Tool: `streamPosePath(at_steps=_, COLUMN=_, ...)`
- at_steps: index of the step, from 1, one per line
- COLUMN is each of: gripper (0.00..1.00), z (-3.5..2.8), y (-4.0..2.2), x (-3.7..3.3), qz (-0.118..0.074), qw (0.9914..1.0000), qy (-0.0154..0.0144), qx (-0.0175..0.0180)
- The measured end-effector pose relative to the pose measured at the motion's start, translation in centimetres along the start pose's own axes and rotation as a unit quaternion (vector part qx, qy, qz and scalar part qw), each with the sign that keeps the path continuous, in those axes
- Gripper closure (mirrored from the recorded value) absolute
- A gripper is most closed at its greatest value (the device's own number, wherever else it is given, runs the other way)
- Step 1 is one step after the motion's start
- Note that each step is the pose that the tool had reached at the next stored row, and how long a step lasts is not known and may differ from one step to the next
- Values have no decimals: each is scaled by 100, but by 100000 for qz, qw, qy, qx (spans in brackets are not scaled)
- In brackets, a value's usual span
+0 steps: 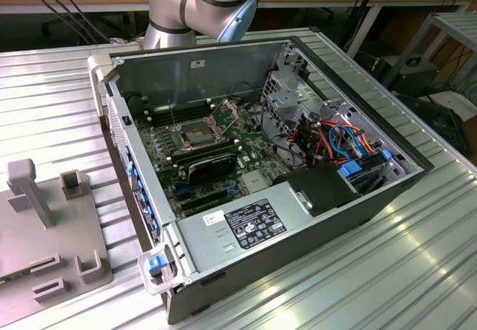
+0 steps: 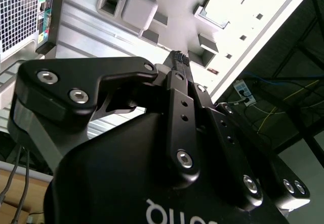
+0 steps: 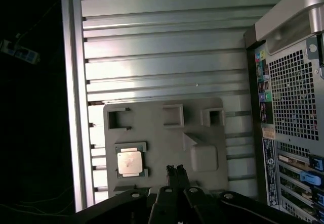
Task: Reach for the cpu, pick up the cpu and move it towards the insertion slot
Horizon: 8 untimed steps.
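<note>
One gripper (image 3: 175, 170), fingers pinched tip to tip with nothing between them; same closed look in the second wrist view. It hangs above a grey plate (image 3: 152, 128) lying on the ribbed metal table (image 3: 162, 47), just beside the back panel of the open computer case (image 1: 246, 54). The cpu (image 3: 129, 162) sits flat in a square nest on that plate, silvery lid up, untouched. In the first wrist view the tips line up nearer a rounded raised block (image 3: 203, 158) than the cpu, so gripper and cpu are apart, sideways and in height. The insertion slot (image 1: 195, 133) is on the motherboard (image 1: 253, 144) inside the case. Its frame looks hinged open and its dark centre looks vacant. It is well apart from the plate.

Step in hand, my read: the reach, early; pick not begun. To do it well:
- Centre the tips over the chip, and part the fingers wider than the chip before descending.
- Come down square to the plate so both pads meet opposite edges together. A skewed approach could tip the chip or jam it against the nest walls.
- Grip the edges only, lightly; a thin flat part likely tilts if caught off-centre.
- Mind finger clearance at the raised block.
</note>
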State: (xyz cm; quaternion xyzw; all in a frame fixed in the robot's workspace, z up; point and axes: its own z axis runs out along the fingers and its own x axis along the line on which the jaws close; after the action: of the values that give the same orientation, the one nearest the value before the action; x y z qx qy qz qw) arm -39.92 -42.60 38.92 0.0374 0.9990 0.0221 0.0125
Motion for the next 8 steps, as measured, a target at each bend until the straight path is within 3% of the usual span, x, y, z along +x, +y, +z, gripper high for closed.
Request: streamPosePath(at_steps=8, gripper=89, z=-2, y=-10, x=78, qz=2, qw=100000, qy=-2, qx=1)
